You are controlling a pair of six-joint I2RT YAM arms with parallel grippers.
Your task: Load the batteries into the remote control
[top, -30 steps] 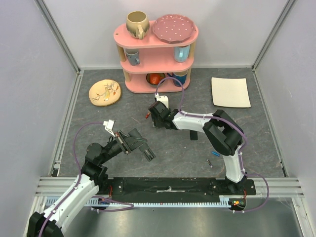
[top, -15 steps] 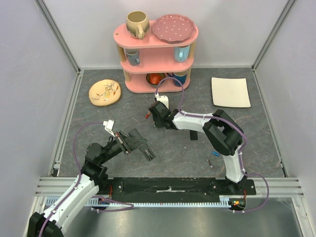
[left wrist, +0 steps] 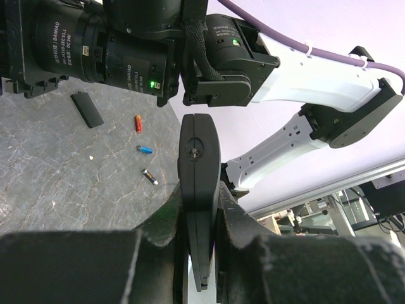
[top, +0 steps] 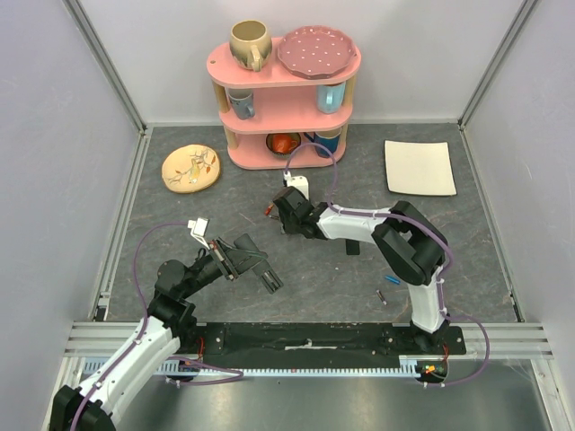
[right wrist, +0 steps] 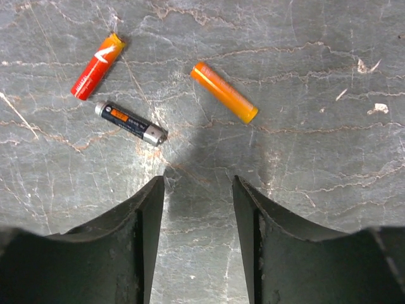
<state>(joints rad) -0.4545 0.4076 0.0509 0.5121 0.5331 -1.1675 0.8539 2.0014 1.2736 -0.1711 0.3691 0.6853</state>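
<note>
Three batteries (right wrist: 224,92) lie just ahead of the half-open, empty right gripper (right wrist: 199,183).
We see the left gripper (left wrist: 200,214) clamped on the remote control (left wrist: 199,152), toward the table's (top: 467,233) near edge.

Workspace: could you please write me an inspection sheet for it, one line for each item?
Surface: grey marbled table, a few pale specks.
Job's things: remote control held off the table; three batteries lie loose ahead of the right gripper; three more batteries lie loose in the left wrist view.
Clutter: pink shelf with mugs and a plate, floral plate, white square plate, flat black piece.
Grippers: left gripper shut on the remote control; right gripper open, empty, low over the table.
Cables: purple cable looped on each arm.
Surroundings: pale walls, metal frame rails.
</note>
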